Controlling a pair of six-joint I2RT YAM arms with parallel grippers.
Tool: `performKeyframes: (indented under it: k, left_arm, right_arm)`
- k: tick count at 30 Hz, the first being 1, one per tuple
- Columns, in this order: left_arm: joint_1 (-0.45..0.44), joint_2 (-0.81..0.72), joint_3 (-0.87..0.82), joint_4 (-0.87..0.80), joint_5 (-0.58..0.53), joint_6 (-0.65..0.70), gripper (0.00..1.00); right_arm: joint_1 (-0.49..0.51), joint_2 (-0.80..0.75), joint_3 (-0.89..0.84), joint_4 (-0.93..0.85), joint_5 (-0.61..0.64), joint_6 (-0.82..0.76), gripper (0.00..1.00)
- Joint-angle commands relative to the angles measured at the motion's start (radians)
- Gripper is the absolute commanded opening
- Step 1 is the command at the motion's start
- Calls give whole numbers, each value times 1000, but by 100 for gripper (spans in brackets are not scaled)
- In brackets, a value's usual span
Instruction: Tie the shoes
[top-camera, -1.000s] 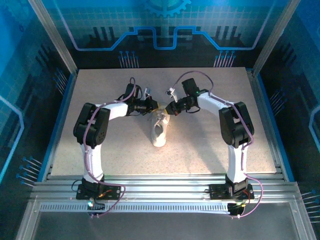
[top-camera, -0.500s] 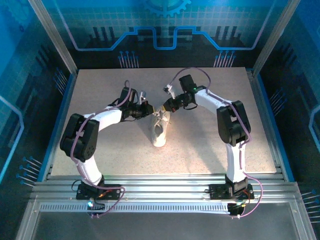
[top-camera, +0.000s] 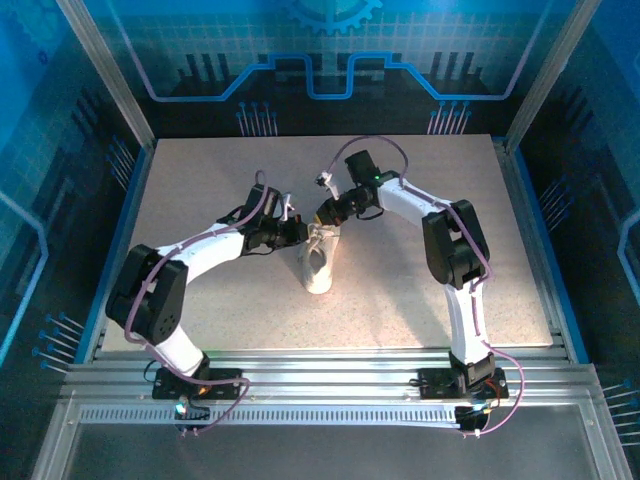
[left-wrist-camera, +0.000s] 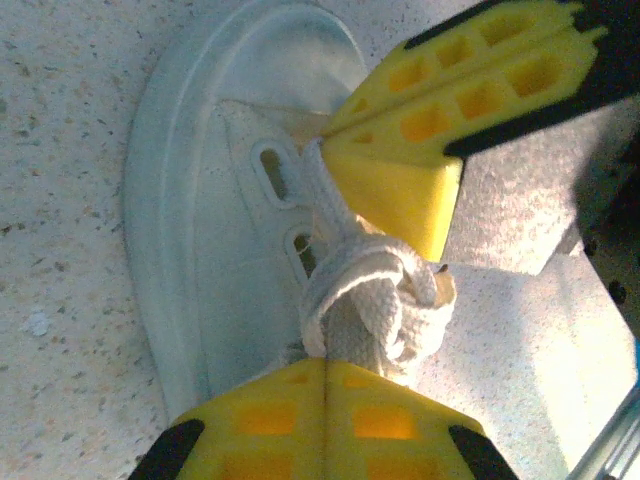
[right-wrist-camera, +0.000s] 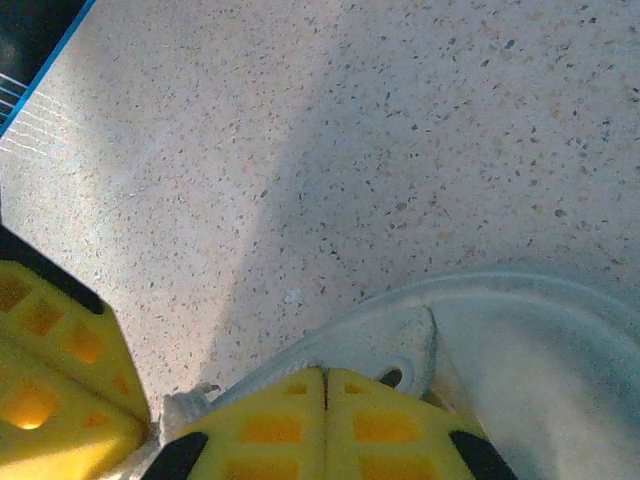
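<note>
The small white sneaker (top-camera: 320, 268) lies mid-table, toe toward the far side. Both grippers meet over its far end. My left gripper (top-camera: 302, 232) comes in from the left and my right gripper (top-camera: 321, 214) from the right. In the left wrist view my left gripper (left-wrist-camera: 325, 362) is shut on a white lace just below a bunched knot (left-wrist-camera: 370, 300) by the eyelets of the sneaker (left-wrist-camera: 190, 250). A lace strand runs up into the shut yellow fingers of the right gripper (left-wrist-camera: 400, 160). In the right wrist view my right gripper (right-wrist-camera: 325, 372) is shut against the sneaker's eyelet flap (right-wrist-camera: 400, 345).
The speckled tabletop (top-camera: 420, 290) lies bare around the shoe. Aluminium frame posts (top-camera: 110, 80) and blue panels wall in the left, right and far sides. The left gripper's yellow fingers (right-wrist-camera: 50, 390) sit close at the lower left of the right wrist view.
Both grippers have shifted left, and the left has come nearer the shoe. The left arm's elbow has swung out left and nearer. The shoe has stayed in place.
</note>
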Motion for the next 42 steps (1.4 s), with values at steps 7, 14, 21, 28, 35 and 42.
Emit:
performKeyframes:
  k: [7, 14, 21, 28, 35, 42]
  left_arm:
    - [-16, -75, 74, -205, -118, 135, 0]
    - [-120, -60, 130, -268, -183, 160, 0]
    - [-186, 14, 211, -244, -178, 134, 0]
    - [-204, 81, 248, -240, -168, 130, 4]
    - [-204, 62, 226, -222, -149, 128, 24]
    - [-203, 43, 232, -233, -144, 144, 29]
  right_arm:
    - [-13, 10, 9, 8, 41, 24, 0]
    - [-12, 21, 22, 12, 7, 24, 0]
    - [-4, 29, 22, 15, -48, 5, 0]
    - [-2, 36, 26, 18, -55, 13, 0]
    - [-13, -2, 23, 65, -40, 99, 22]
    - [-36, -89, 24, 59, 15, 220, 39]
